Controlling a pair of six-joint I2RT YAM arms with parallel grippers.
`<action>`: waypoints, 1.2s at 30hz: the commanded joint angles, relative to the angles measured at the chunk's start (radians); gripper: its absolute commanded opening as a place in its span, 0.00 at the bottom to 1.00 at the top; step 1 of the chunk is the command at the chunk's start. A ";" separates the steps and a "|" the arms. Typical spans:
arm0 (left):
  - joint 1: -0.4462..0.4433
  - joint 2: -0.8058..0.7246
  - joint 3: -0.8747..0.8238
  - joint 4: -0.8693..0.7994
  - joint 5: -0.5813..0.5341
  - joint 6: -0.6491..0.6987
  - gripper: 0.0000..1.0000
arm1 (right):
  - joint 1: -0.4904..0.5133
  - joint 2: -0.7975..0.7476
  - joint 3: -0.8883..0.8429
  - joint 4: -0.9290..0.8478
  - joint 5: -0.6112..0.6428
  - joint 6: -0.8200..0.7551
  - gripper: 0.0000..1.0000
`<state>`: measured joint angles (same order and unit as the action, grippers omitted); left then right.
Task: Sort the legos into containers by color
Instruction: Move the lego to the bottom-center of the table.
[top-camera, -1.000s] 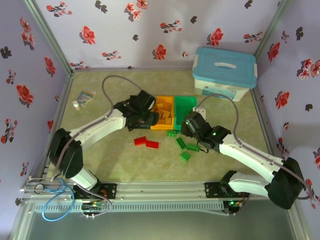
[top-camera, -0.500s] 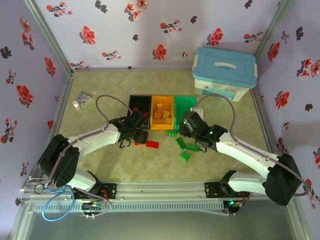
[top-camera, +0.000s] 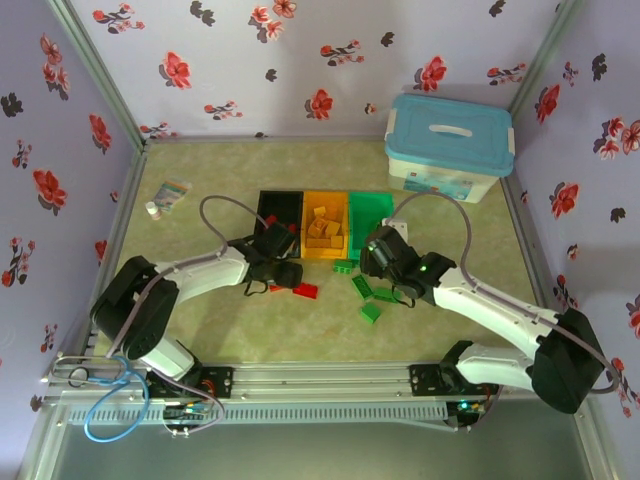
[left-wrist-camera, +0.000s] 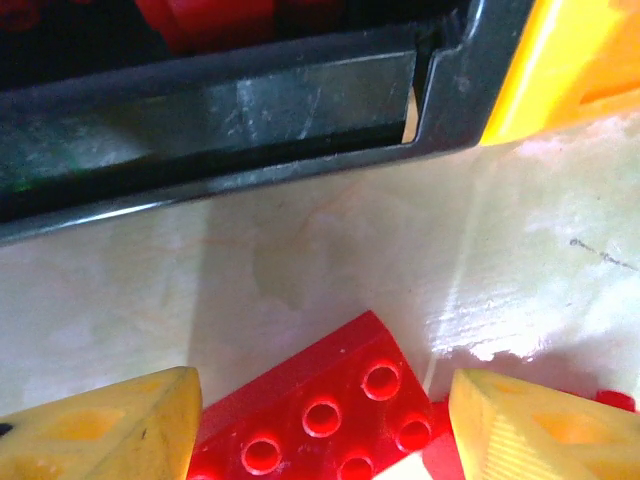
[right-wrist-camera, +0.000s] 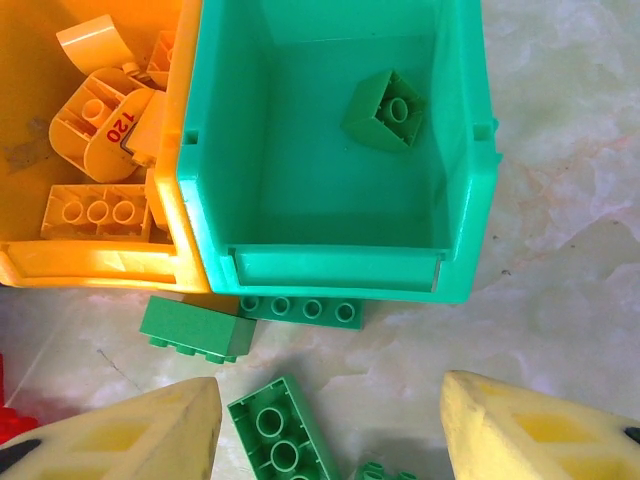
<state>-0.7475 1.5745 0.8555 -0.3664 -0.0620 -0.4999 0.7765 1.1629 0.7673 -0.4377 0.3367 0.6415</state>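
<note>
Nearest, loose green legos (top-camera: 371, 312) lie on the table (top-camera: 200, 320). Over them hangs the right gripper (right-wrist-camera: 330, 400), fingers apart and empty. The left gripper (left-wrist-camera: 322, 400) straddles a red lego (left-wrist-camera: 300, 430), fingers apart, seemingly not touching it. Beyond stand the black bin (left-wrist-camera: 250, 100), the orange bin (right-wrist-camera: 100, 262) and the green bin (right-wrist-camera: 340, 270), which holds one green brick (right-wrist-camera: 385, 110)

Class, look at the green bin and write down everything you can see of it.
The green bin is a small open rectangular box of smooth teal-green plastic, upright on the pale marbled table. Its near wall carries a raised label slot. Inside lies one small green brick, askew, near the right wall. Its left wall presses against the orange bin. A four-stud green brick lies at its near base.
</note>
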 joint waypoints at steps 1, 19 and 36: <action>0.003 0.035 0.005 -0.012 0.024 -0.023 0.64 | -0.009 -0.022 -0.012 0.003 0.010 0.027 0.60; 0.074 -0.021 -0.096 -0.011 -0.029 -0.173 0.44 | -0.009 -0.028 -0.014 0.006 0.008 0.029 0.60; 0.012 -0.173 -0.173 -0.069 -0.001 -0.184 0.65 | -0.008 -0.006 -0.004 0.025 0.004 0.028 0.60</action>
<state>-0.7258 1.4105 0.7059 -0.3973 -0.0662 -0.6743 0.7765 1.1522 0.7555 -0.4294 0.3367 0.6552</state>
